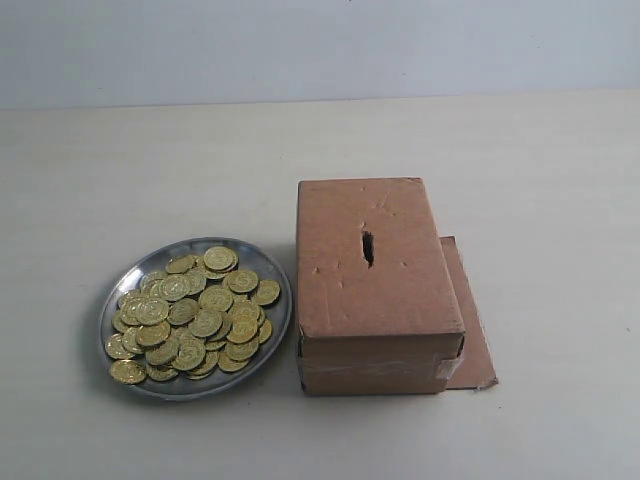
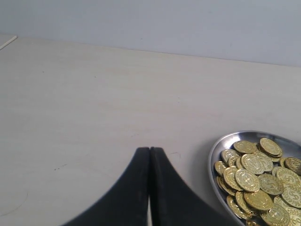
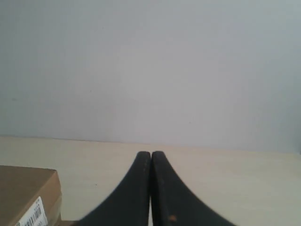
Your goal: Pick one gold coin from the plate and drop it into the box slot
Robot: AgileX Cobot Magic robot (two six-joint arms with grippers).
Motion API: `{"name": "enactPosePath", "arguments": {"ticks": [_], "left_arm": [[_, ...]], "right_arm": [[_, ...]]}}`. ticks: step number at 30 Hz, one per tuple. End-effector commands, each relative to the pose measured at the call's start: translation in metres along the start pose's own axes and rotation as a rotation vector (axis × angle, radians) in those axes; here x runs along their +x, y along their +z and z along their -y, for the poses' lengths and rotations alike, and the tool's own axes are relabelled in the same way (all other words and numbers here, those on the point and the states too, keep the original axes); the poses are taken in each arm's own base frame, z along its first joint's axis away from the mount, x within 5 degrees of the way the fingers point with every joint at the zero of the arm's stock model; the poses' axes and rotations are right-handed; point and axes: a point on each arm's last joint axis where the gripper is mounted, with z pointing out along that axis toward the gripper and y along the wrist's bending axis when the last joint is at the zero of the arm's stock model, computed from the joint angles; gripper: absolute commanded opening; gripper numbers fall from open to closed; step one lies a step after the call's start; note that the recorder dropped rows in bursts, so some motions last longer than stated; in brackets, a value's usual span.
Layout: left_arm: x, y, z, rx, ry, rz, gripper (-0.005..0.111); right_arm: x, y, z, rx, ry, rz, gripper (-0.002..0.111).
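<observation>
A round silver-grey plate [image 1: 115, 300] lies at the front left of the table, heaped with several gold coins [image 1: 195, 315]. Right of it stands the brown cardboard box [image 1: 375, 290], with a short dark slot [image 1: 368, 247] in its top. Neither arm shows in the exterior view. In the left wrist view my left gripper [image 2: 149, 149] is shut with nothing in it, over bare table, and the plate [image 2: 217, 148] with its coins [image 2: 254, 181] lies off to one side. My right gripper [image 3: 151, 153] is shut and empty, with a corner of the box [image 3: 26, 195] beside it.
A flat cardboard sheet [image 1: 470, 330] sticks out from under the box on its right side. The pale table [image 1: 320, 140] runs back to a plain grey wall. A white label [image 3: 32, 214] is stuck on the box's side.
</observation>
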Motion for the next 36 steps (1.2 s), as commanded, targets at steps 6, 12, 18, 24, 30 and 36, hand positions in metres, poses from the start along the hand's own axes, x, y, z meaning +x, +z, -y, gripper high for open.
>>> {"name": "enactPosePath", "arguments": {"ticks": [6, 12, 18, 24, 30, 36], "left_arm": [[0.0, 0.0, 0.0, 0.001, -0.009, 0.014, 0.0], [0.0, 0.0, 0.0, 0.001, -0.009, 0.014, 0.0], [0.0, 0.0, 0.0, 0.001, -0.009, 0.014, 0.0], [0.0, 0.0, 0.0, 0.001, -0.009, 0.014, 0.0], [0.0, 0.0, 0.0, 0.001, -0.009, 0.014, 0.0], [0.0, 0.0, 0.0, 0.001, -0.009, 0.014, 0.0]], "right_arm": [[0.017, -0.002, 0.004, 0.044, -0.007, -0.171, 0.0], [0.024, -0.003, 0.002, 0.021, -0.018, -0.256, 0.0], [0.024, -0.003, 0.001, 0.008, -0.037, -0.255, 0.0], [0.024, -0.003, -0.003, -0.033, -0.064, -0.249, 0.0], [0.024, -0.003, -0.003, -0.03, -0.028, -0.249, 0.0], [0.024, -0.003, -0.003, -0.024, 0.007, -0.25, 0.0]]}}
